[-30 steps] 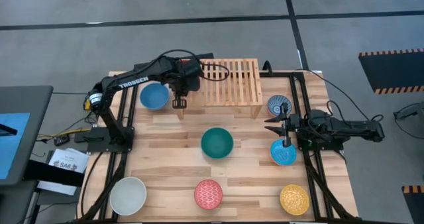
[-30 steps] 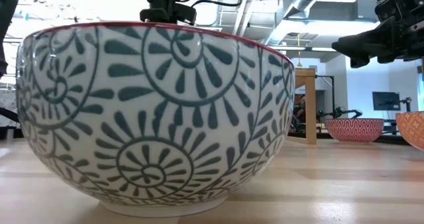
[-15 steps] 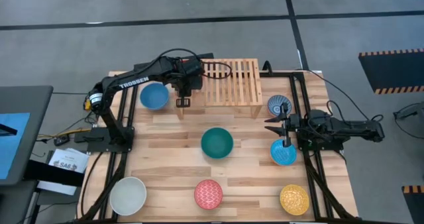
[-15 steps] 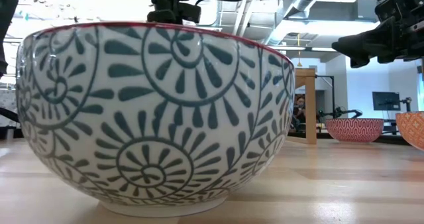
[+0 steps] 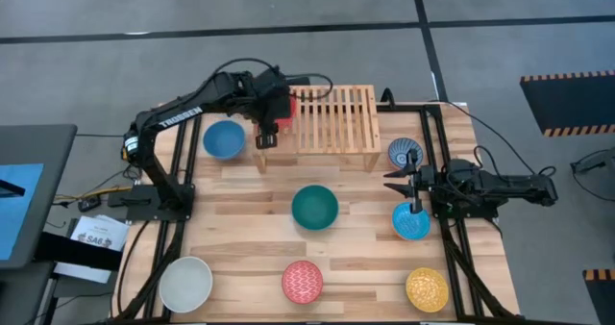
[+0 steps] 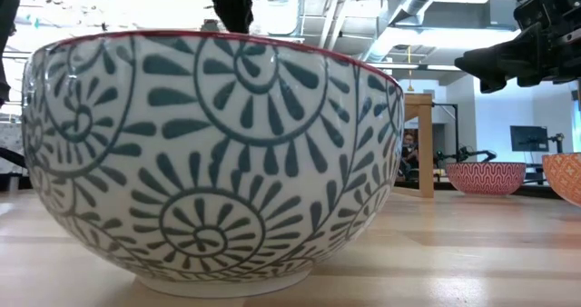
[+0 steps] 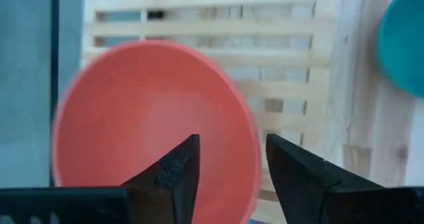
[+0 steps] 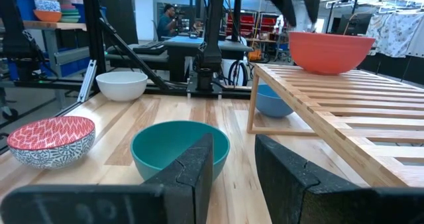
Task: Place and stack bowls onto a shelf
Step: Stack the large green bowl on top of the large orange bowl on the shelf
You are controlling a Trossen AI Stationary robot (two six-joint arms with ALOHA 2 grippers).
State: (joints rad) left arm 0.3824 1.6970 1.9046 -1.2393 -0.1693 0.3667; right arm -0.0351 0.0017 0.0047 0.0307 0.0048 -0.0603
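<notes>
White bowl (image 5: 185, 283): on the surface's near-left corner, well apart from both arms.
Blue bowl (image 5: 224, 138): on the surface just left of the shelf. Of the loose bowls it lies nearest the left pincer, off to that pincer's left.
Left pincer (image 5: 266, 137): over the shelf's left end, just above the red bowl. Its fingers (image 7: 175, 174) are spread and hold nothing; the right wrist view shows them clear of the rim.
Red bowl (image 7: 149, 121): upright on the slats at the shelf's left end, alone there.
Shelf (image 5: 336, 123): at the far side of the surface. Its long axis runs left to right, and the slats to the right of the red bowl are bare.
Coming move, as a judgement: the left arm is closer to the blue bowl, so a short sideways reach to the left would fetch it.
Red patterned bowl (image 5: 303, 281): near edge, middle.
Teal bowl (image 5: 315, 207): centre of the surface, between the arms.
Right pincer (image 5: 388, 183): waiting at the right side, parted and empty, pointing toward the teal bowl.
Blue-white bowl (image 5: 405, 154), light blue bowl (image 5: 411, 222), yellow bowl (image 5: 427, 288): lined along the right edge.
Surface (image 5: 240, 229): pale wood planks.
Room: grey floor; racks and a person far behind in the right wrist view.
</notes>
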